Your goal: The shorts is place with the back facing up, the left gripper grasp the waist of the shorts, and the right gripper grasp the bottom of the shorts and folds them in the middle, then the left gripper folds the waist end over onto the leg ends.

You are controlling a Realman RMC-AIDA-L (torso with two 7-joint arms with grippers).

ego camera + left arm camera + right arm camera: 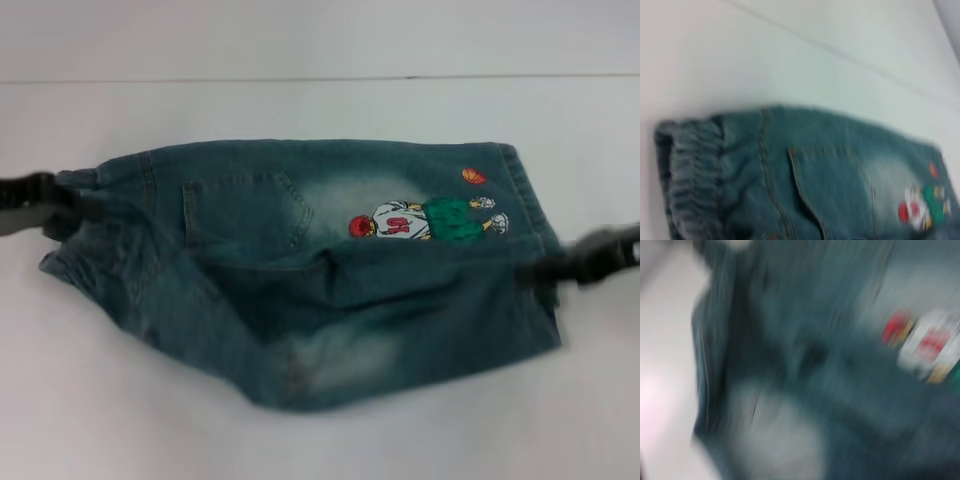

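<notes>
Denim shorts (300,270) are lying mid-frame, near half lifting. Left gripper (45,200) is pinching the waist (85,215) at frame left; right gripper (585,258) pinching the leg ends (530,210) at right. Lengthwise fold underway; next, carrying that half across.

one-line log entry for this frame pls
phase: lengthwise fold | left gripper: at waist | right gripper: at leg ends | shorts: near half lifted, sagging over far half | table: white
</notes>
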